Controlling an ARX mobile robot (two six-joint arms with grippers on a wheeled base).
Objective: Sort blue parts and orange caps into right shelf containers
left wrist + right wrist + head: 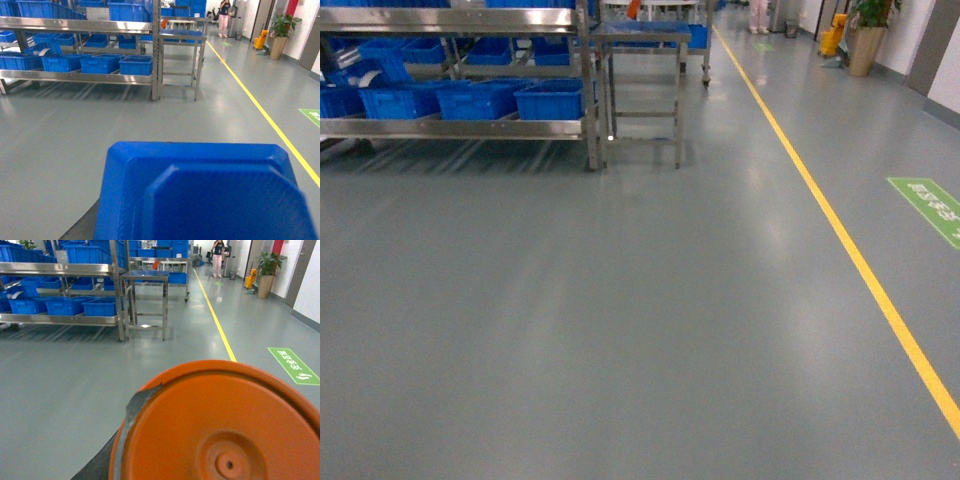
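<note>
Head view shows no arm at all, only grey floor [620,330], a yellow line [840,230] and, far off at upper left, a steel shelf rack [460,128] carrying blue crates [548,100], which look like the right shelf containers the task means. Left wrist view is half filled by a blue tray-like part [200,192] with clipped corners, close under the lens; right wrist view by a big orange disc [225,425] with a central boss and a grey gripper finger at its rim. Little of either tool can be seen, but both are clamped on something, most likely these two pieces. Both look like stiff, light, smooth moulded plastic, probably slippery; a rim grip seems safest. One orange cap is visible, held in the right gripper.
</note>
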